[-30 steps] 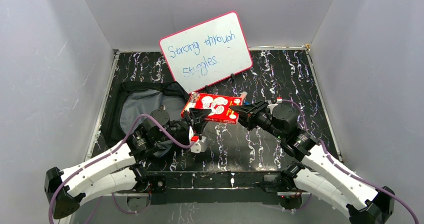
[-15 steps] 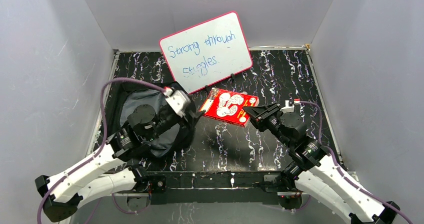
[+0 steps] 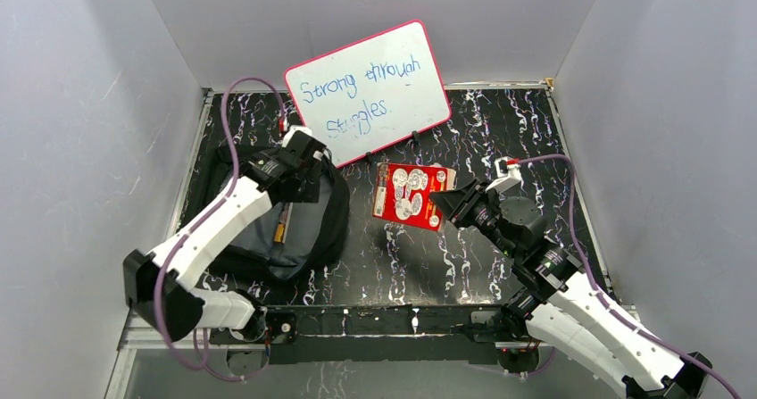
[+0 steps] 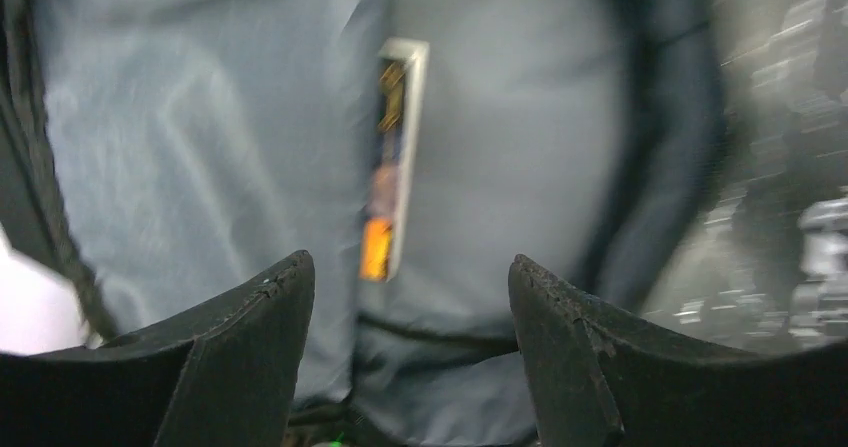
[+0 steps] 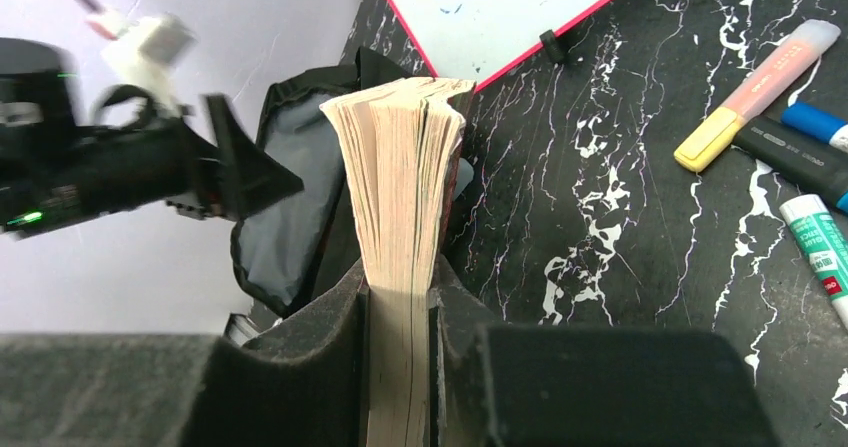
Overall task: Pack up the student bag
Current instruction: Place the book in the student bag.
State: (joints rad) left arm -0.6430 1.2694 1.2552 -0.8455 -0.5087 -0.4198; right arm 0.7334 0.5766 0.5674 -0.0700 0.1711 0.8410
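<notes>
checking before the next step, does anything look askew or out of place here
Nothing spilled or damaged. The whiteboard leans tilted at the back, one corner higher. The red book hangs in the air, pinched at one edge by the right gripper, not in the student bag yet.

This is a robotics lab test cell, not a home or a classroom. Plain pale panels (image 3: 89, 104) box in a table (image 3: 500, 131) on three sides; its top is black with white marbling and has a metal rim. Two white robot arms, the left arm (image 3: 219, 225) and the right arm (image 3: 594, 314), are bolted side by side at the table's near edge, and purple cables (image 3: 253, 79) loop from their wrists. The props are school things: a whiteboard (image 3: 368, 91) with handwritten words propped at the far edge, a black backpack (image 3: 332, 225) by the left edge, a book (image 3: 412, 194) held up by the right gripper, and markers (image 5: 755, 87) lying on the table.
</notes>
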